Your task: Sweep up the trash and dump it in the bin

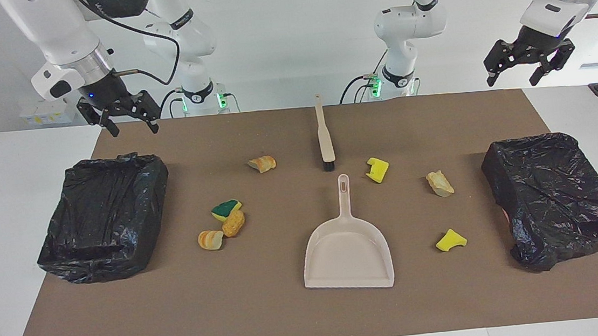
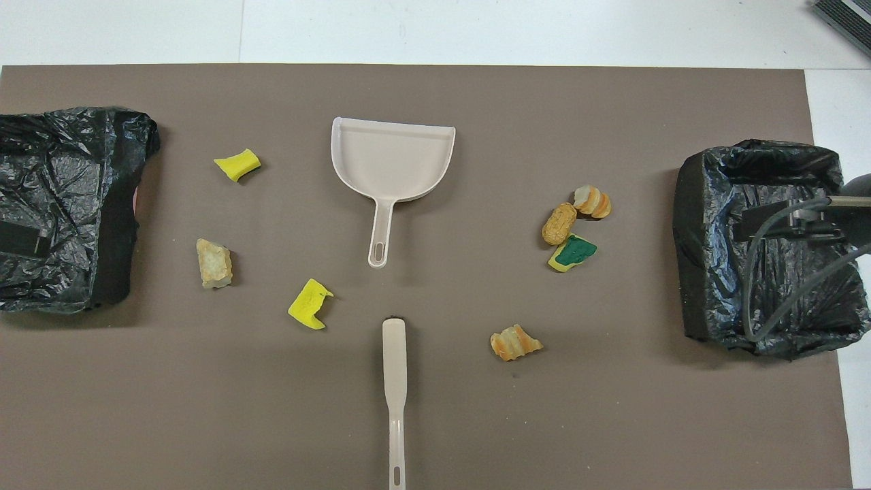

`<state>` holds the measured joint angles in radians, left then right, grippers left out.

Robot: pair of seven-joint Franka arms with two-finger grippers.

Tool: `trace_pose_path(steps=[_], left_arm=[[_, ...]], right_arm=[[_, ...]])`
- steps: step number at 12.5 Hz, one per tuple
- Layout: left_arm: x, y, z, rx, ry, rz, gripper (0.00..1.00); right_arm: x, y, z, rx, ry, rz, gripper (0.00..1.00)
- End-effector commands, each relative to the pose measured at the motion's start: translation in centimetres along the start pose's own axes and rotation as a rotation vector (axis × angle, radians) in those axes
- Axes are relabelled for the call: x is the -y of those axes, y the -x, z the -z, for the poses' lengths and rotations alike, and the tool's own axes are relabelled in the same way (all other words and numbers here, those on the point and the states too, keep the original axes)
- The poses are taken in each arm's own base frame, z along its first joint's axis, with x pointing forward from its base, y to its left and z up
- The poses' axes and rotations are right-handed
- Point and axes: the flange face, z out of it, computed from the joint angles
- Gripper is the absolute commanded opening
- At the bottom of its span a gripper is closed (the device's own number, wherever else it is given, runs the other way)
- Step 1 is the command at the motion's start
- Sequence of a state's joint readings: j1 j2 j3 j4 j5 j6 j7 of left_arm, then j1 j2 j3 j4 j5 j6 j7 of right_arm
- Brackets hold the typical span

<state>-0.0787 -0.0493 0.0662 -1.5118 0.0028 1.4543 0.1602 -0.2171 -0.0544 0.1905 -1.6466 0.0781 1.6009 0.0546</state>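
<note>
Right pincer (image 1: 129, 119) is hanging wide open, gripping nothing, high above the middle of the black-lined bin (image 1: 103, 217) at the right arm's end. Left pincer (image 1: 530, 65) is hanging open and empty too, up over the worktop (image 1: 575, 106) at the left arm's end, near the other bin (image 1: 555, 194). Trash is sitting scattered on the brown mat (image 1: 290, 320): three scraps (image 1: 225, 223) clustered toward the right arm's bin, one bread chunk (image 1: 262, 163) nearer the robots, two yellow sponge bits (image 1: 378, 169) (image 1: 450, 240) and a pale chunk (image 1: 439, 184) toward the left arm's end. Brush (image 1: 323, 133) and dustpan (image 1: 347, 250) are lying mid-mat, untouched, brush nearer the robots.
</note>
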Motion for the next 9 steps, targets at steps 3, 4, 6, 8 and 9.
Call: trace_pose_path(steps=[3,4,6,8,9], left_arm=[[-4.0,0.9,-0.4,0.007,-0.002,-0.001,1.00],[-5.5,1.4,-0.8,0.015,-0.004,0.015,1.00],[-9.2,3.0,-2.5,0.035,0.002,0.023,1.00],[-12.2,5.3,-4.8,0.048,0.033,0.008,1.00],[-13.9,6.5,-6.1,0.067,0.040,0.005,1.00]], right_arm=[[0.8,0.7,-1.9,-0.010,-0.016,0.002,1.00],[0.9,0.5,-2.7,-0.012,-0.018,0.006,1.00],[1.6,0.2,-4.8,-0.015,-0.019,0.021,1.00],[2.4,-0.3,-6.8,-0.009,-0.023,0.034,1.00],[3.4,-1.0,-7.2,-0.034,-0.028,0.046,1.00]])
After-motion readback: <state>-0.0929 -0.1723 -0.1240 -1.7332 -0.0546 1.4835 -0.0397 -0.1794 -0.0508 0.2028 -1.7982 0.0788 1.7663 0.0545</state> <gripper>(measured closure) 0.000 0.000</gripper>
